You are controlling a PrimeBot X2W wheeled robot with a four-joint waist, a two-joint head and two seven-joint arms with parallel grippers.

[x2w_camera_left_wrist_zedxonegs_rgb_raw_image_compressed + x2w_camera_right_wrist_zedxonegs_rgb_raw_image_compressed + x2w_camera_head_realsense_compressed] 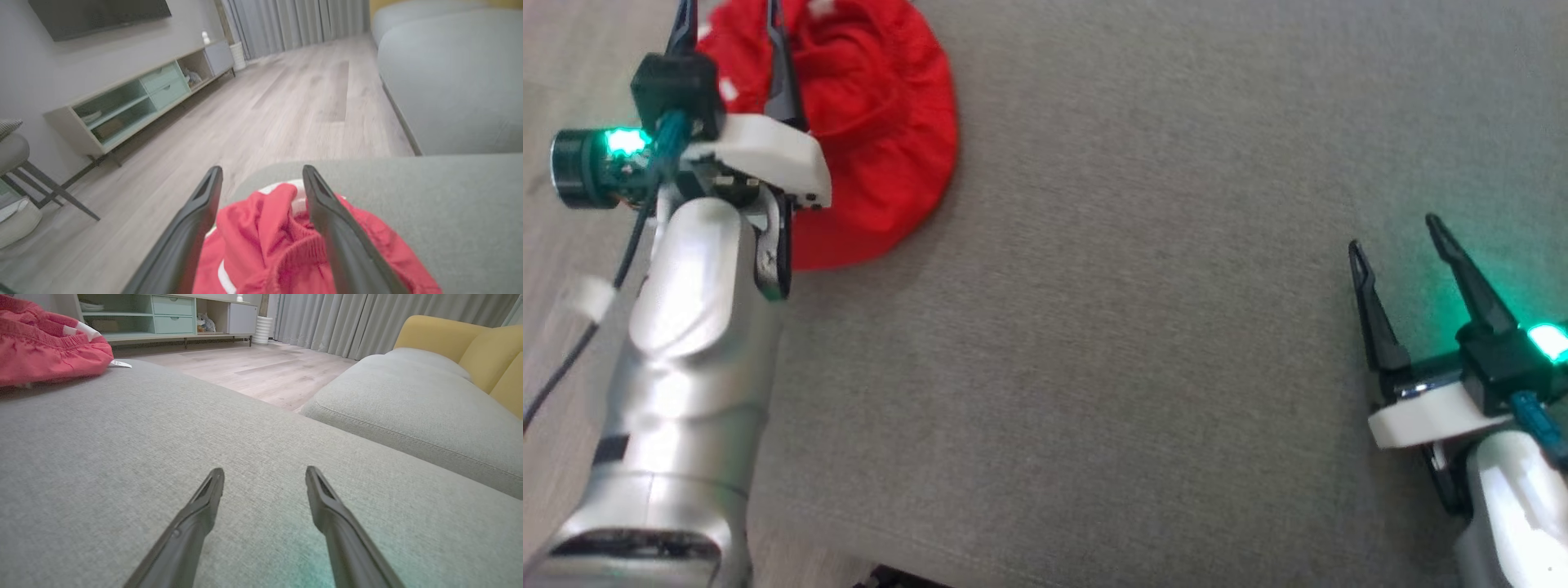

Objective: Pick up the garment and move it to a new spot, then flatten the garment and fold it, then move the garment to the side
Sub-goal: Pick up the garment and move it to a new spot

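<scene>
The red garment (882, 122) lies crumpled with white trim at the far left corner of the grey cushion (1111, 310). My left gripper (731, 33) hangs over it, open, its dark fingers to either side of a bunched red fold (265, 232); in the left wrist view the left gripper (262, 169) has the cloth low between its fingers, and I cannot tell whether they touch it. My right gripper (1392, 233) stands open at the right over bare cushion, holding nothing. The right wrist view has the right gripper (264, 470) low over the fabric and the garment (45, 355) far off to the left.
The cushion's left edge (253, 179) drops to a wooden floor (265, 106). A low TV cabinet (135, 102) stands against the wall. A second grey cushion (408, 412) and yellow backrest (457, 339) lie beyond a gap on the right.
</scene>
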